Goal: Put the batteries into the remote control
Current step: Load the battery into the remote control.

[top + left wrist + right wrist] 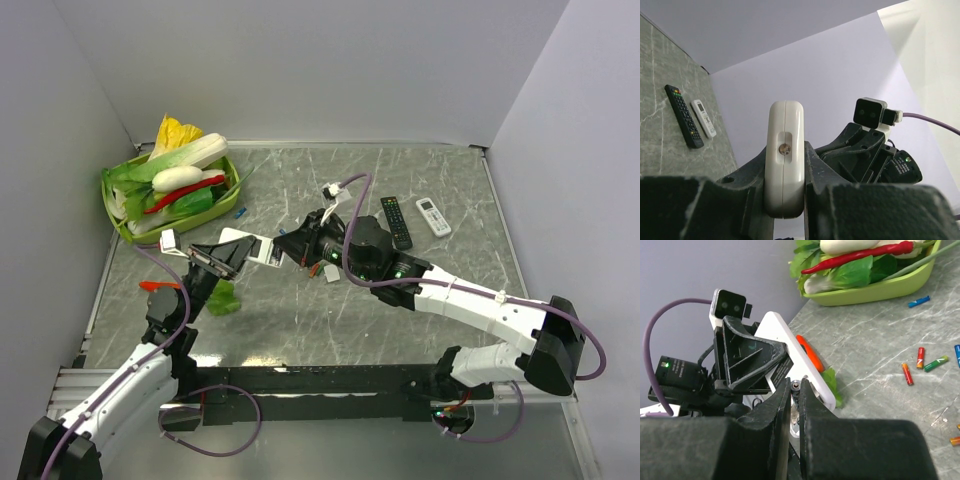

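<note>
Loading is under way: the left gripper [213, 260] clamps the remote [250, 248] aloft at centre-left of the top view, and the right gripper [298, 243], fingers shut with no battery between them, presses at the battery slot in its back.

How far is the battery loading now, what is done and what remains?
Done: the left hand holds the remote up. In hand: the right hand, holding no battery, presses its shut fingertips at the remote's battery slot. Left: seating any battery not yet in; batteries lie loose on the table. Whether any is already inside is hidden.
</note>
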### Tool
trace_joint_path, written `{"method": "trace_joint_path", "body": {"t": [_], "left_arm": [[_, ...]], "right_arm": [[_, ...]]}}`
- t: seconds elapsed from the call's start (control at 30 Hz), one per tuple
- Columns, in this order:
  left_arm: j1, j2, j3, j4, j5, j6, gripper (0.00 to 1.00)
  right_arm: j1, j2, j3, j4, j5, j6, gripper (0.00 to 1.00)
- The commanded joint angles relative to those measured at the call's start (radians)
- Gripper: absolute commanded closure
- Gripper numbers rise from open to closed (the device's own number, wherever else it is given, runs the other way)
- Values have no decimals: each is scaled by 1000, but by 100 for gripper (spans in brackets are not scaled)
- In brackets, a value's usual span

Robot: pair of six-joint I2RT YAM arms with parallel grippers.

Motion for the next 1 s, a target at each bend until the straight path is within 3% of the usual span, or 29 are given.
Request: {"method": "trace_joint_path", "body": {"t": [0.0,0.5,0.77,0.97], "left_arm": [[2,-5,0,88,-8,-18,98],[2,5,-11,112,-13,-25,98],[2,-3,-14,106,-18,-20,98],[2,3,-14,114,-10,-21,98]], "right_arm": [[10,11,10,52,14,1,100],[44,42,51,-11,17,17,100],[48,27,45,-35,65,3,74],[52,22,53,-47,78,-14,66]]}}
